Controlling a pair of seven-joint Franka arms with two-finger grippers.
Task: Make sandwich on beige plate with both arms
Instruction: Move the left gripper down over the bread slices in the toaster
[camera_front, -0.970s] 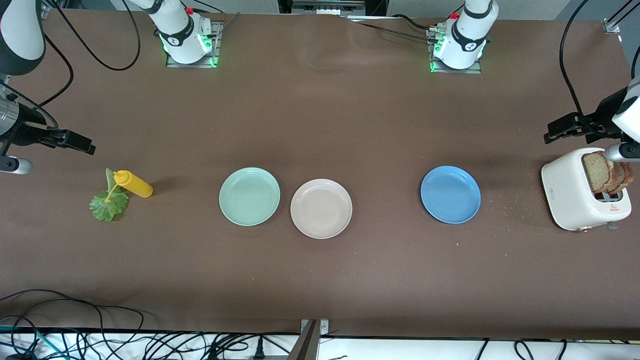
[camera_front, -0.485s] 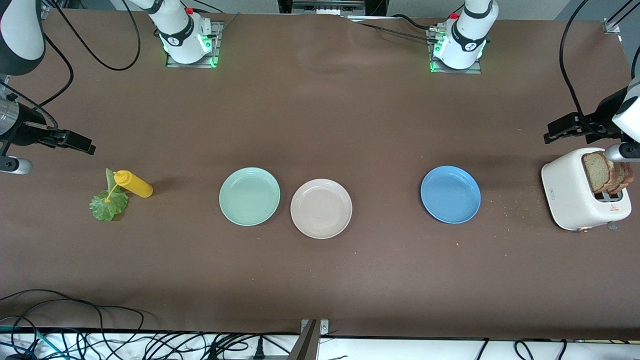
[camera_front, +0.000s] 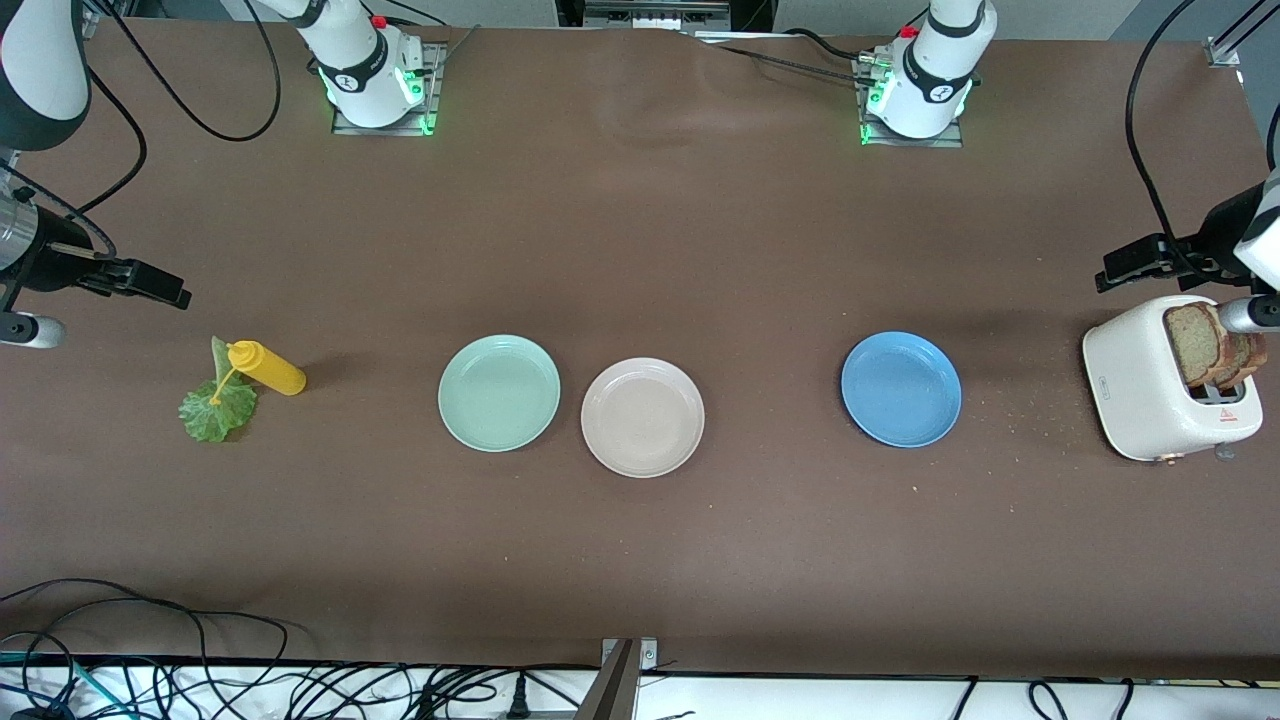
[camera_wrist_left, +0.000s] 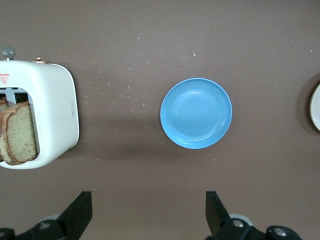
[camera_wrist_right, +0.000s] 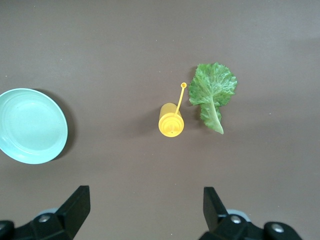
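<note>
The beige plate (camera_front: 642, 417) lies bare at the table's middle. Two brown bread slices (camera_front: 1210, 345) stand in the slots of a white toaster (camera_front: 1145, 385); the left wrist view shows the bread slices (camera_wrist_left: 20, 137) too. A green lettuce leaf (camera_front: 215, 410) lies flat at the right arm's end, and the right wrist view shows the lettuce leaf (camera_wrist_right: 212, 92) as well. My left gripper (camera_front: 1105, 272) hangs open high over the table by the toaster, its open span (camera_wrist_left: 148, 197) framing bare table. My right gripper (camera_front: 180, 295) hangs open and holding nothing above the lettuce area, also over bare table (camera_wrist_right: 146, 192).
A mint-green plate (camera_front: 499, 392) sits close to the beige plate on the right arm's side. A blue plate (camera_front: 901, 389) sits between the beige plate and the toaster. A yellow squeeze bottle (camera_front: 265, 367) stands beside the lettuce. Crumbs dot the table near the toaster.
The left gripper has drifted slightly toward the left arm's end of the table. The right arm has not moved.
</note>
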